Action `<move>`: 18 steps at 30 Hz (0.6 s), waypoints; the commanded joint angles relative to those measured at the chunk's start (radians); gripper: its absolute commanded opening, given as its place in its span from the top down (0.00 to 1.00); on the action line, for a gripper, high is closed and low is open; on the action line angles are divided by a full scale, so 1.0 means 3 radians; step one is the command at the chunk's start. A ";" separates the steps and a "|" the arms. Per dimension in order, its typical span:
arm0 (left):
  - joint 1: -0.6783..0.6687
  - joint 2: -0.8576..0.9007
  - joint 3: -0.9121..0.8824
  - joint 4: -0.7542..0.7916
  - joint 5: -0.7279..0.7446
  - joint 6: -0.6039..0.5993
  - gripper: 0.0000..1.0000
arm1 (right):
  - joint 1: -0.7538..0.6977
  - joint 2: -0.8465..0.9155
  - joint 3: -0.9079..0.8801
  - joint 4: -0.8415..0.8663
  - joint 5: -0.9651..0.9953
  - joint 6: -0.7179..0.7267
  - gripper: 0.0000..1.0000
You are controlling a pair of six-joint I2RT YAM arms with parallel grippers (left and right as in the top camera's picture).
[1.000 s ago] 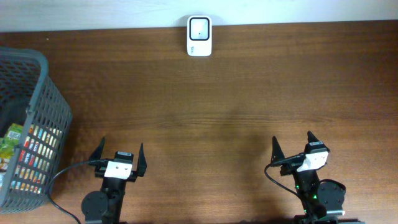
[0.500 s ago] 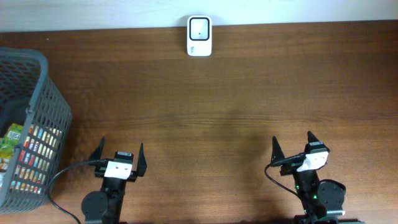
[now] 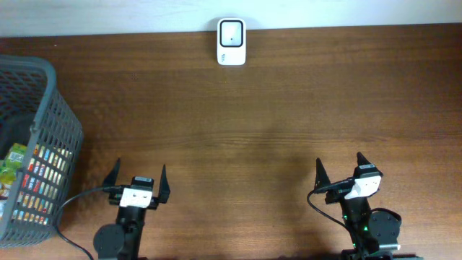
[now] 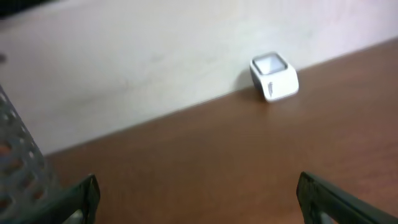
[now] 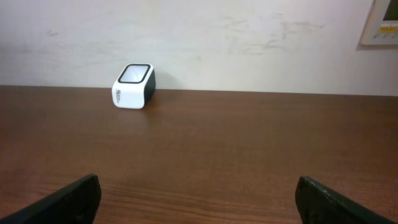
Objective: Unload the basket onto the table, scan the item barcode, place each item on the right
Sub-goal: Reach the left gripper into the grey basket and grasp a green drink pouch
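The packets (image 3: 37,180) in the basket (image 3: 68,108) lie left of the left gripper (image 3: 140,169), nearer than the right gripper (image 3: 339,160); both gape empty.

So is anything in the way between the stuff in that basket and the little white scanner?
Only the grey basket itself, walling in the packets; the table between it and the scanner shows nothing on it.
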 commanded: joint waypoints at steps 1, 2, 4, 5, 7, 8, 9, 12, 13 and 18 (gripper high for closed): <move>0.0020 0.0034 0.0104 0.0225 0.0034 -0.0402 0.01 | -0.0019 0.0009 -0.0024 -0.0003 -0.0005 0.0032 0.01; 0.0020 0.0153 0.0251 0.0228 0.0033 -0.0401 0.01 | -0.0018 0.0009 -0.0024 -0.0004 -0.0005 0.0032 0.01; 0.0020 0.0553 0.0622 0.0229 0.0033 -0.0398 0.01 | -0.0018 0.0009 -0.0024 -0.0005 -0.0005 0.0032 0.01; 0.0020 0.0786 0.0799 0.0228 0.0034 -0.0398 0.01 | -0.0018 0.0009 -0.0024 -0.0005 -0.0005 0.0032 0.01; 0.0020 0.1310 0.1203 0.0225 0.0038 -0.0398 0.01 | -0.0018 0.0009 -0.0024 -0.0005 -0.0005 0.0032 0.01; 0.0020 0.1587 0.1441 0.0211 0.0065 -0.0398 0.01 | -0.0019 0.0009 -0.0024 -0.0005 -0.0005 0.0032 0.01; 0.0020 0.1853 0.1704 0.0141 0.0126 -0.0398 0.01 | -0.0018 0.0009 -0.0024 -0.0005 -0.0005 0.0032 0.01; 0.0020 0.2590 0.2598 -0.0362 0.0212 -0.0393 0.01 | -0.0019 0.0009 -0.0024 -0.0005 -0.0005 0.0032 0.01; 0.0020 0.2763 0.2846 -0.0548 0.0211 -0.0387 0.01 | -0.0018 0.0009 -0.0024 -0.0004 -0.0005 0.0032 0.01; 0.0020 0.3878 0.4843 -0.2181 0.0215 -0.0388 0.01 | -0.0019 0.0009 -0.0024 -0.0005 -0.0005 0.0032 0.02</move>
